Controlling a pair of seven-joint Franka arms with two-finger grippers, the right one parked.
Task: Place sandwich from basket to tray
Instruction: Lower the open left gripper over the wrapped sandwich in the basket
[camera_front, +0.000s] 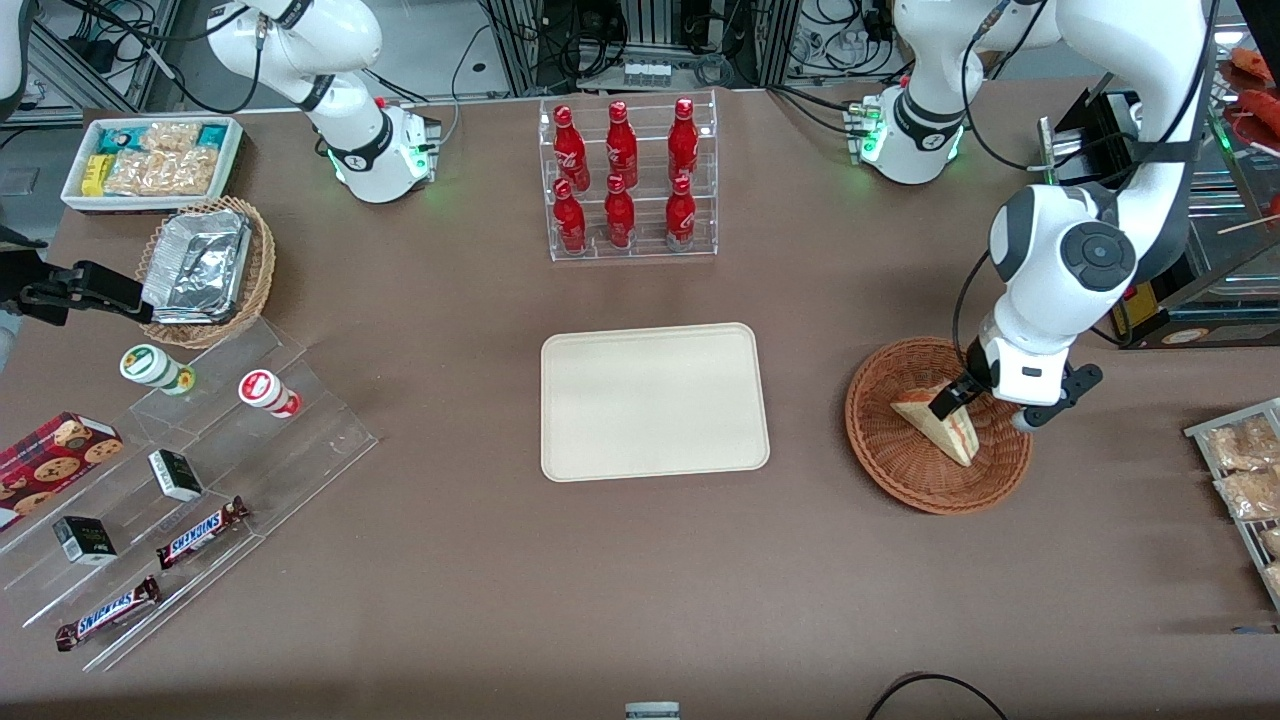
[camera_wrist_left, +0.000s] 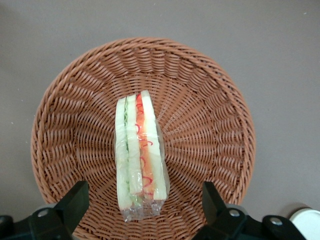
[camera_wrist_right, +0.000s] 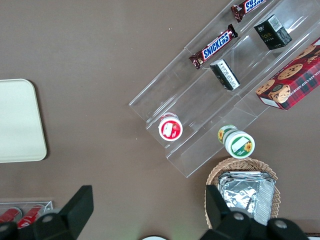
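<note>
Sandwich status: you will find it lying in the basket, standing on one edge, its clear wrapping intact and its red and pale filling layers facing the wrist camera. In the front view the sandwich sits near the middle of the basket, which rests on the brown surface toward the working arm's end.

Your end effector hangs directly above the sandwich with its fingers spread wide, one on either side of the wedge and clear of it. Nothing is gripped. In the front view the end effector is low over the basket, with one dark fingertip overlapping the bread.

The tray lies flat beside the basket, well apart from it, nearer the front camera than the rack of red bottles.
</note>
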